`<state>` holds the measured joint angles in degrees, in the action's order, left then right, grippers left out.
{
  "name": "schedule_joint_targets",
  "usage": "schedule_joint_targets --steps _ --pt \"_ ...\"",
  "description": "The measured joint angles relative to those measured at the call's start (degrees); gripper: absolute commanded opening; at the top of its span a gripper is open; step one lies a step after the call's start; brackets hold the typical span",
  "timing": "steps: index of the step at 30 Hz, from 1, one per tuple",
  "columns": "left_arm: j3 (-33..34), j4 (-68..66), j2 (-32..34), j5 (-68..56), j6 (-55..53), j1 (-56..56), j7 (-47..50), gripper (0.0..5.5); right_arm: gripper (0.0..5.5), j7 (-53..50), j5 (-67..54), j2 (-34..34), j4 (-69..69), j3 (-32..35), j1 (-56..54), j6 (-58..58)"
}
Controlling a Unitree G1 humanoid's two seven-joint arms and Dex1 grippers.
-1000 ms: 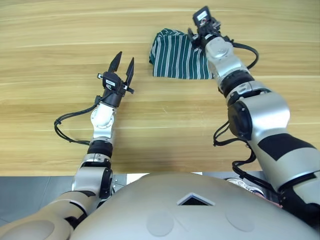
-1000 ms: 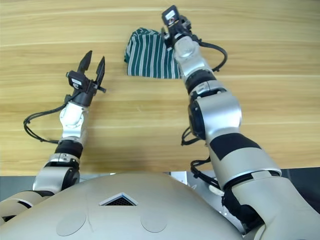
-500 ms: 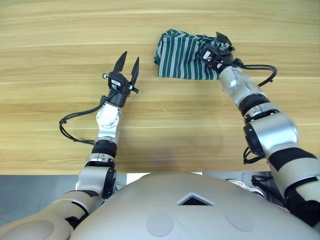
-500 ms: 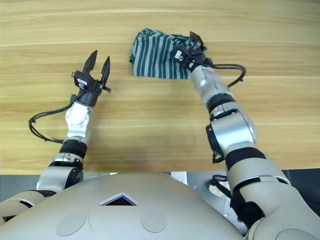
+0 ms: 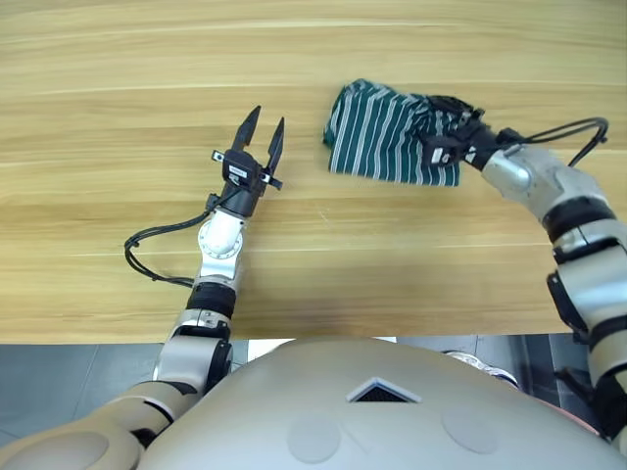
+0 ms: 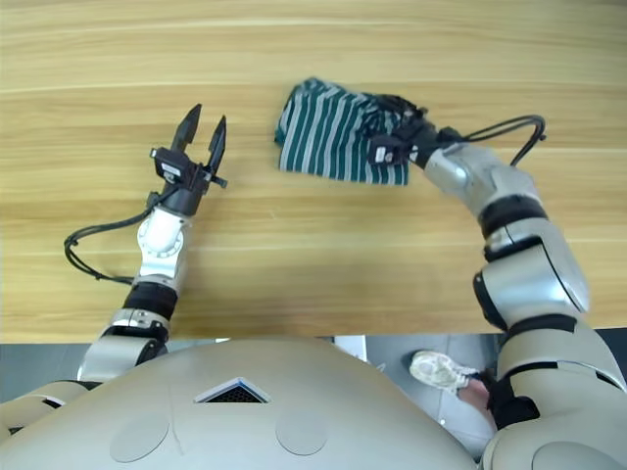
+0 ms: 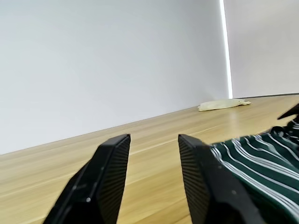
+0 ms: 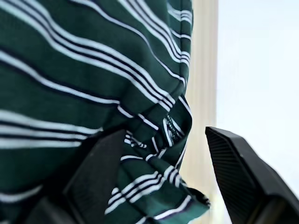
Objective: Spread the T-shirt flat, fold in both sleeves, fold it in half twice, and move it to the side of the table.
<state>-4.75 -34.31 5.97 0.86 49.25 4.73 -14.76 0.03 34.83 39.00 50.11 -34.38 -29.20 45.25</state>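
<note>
Pale wood runs across the whole desk (image 5: 118, 88), with a plain white wall (image 7: 93, 60) behind its far edge. The left pincer (image 5: 266, 121) is held above the wood with its two dark fingers (image 7: 112, 172) partly open and pointing away from the robot; it holds nothing and touches nothing. The T-shirt (image 5: 382, 142), green with thin white stripes, lies folded into a compact bundle on the desk just to the right of this pincer, apart from it.

The right pincer (image 5: 443, 129) sits at the shirt's right-hand edge, low on the cloth. Its fingers are parted: one is tucked against a bunched fold of striped fabric, while the other (image 8: 243, 177) stands clear of the cloth with a sliver of desk showing between. Far beyond the left pincer, a small pale object (image 7: 223, 105) rests where desk meets wall.
</note>
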Motion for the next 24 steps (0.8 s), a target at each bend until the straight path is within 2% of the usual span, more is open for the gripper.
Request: schedule_joint_targets --steps 2,4,8,12,14,16,19,22,24 --pt "0.03 0.99 0.27 0.01 -0.02 -0.66 0.00 1.90 3.16 2.61 -4.12 2.80 -12.24 0.40 7.70 0.82" --pt "0.03 1.63 0.47 0.02 -0.85 -2.07 0.01 1.90 3.16 4.16 -4.02 4.25 -25.26 1.67 15.90 -3.79" --pt "0.21 3.18 0.80 -0.08 -1.88 -3.33 0.02 1.90 3.16 4.48 -9.70 0.47 -34.68 6.70 23.42 -10.17" --pt "0.62 4.12 0.75 -0.53 -2.08 -2.99 0.03 1.90 3.16 9.39 -33.88 -4.64 -45.22 11.72 24.51 -10.49" --pt "0.92 3.93 0.82 -0.73 -2.18 -2.85 0.03 1.90 3.16 18.89 -45.77 -4.63 -49.12 11.22 24.81 -12.49" --pt "1.37 3.56 0.91 -1.09 -2.62 -2.70 0.07 1.90 3.16 30.69 -50.79 -4.77 -47.70 7.97 24.75 -14.02" --pt "1.69 3.26 1.23 -1.19 -3.26 -2.46 0.03 1.90 3.16 44.34 -47.98 -7.37 -30.34 4.21 21.64 -15.86" --pt "1.42 3.12 1.42 -1.17 -3.46 -2.46 -0.53 1.90 3.16 51.10 -46.83 -10.41 -18.31 4.74 15.81 -12.73" --pt "1.34 3.15 1.48 -1.17 -3.47 -2.46 -0.56 1.90 3.16 50.19 -45.77 -13.22 -11.74 5.33 11.52 -11.77"
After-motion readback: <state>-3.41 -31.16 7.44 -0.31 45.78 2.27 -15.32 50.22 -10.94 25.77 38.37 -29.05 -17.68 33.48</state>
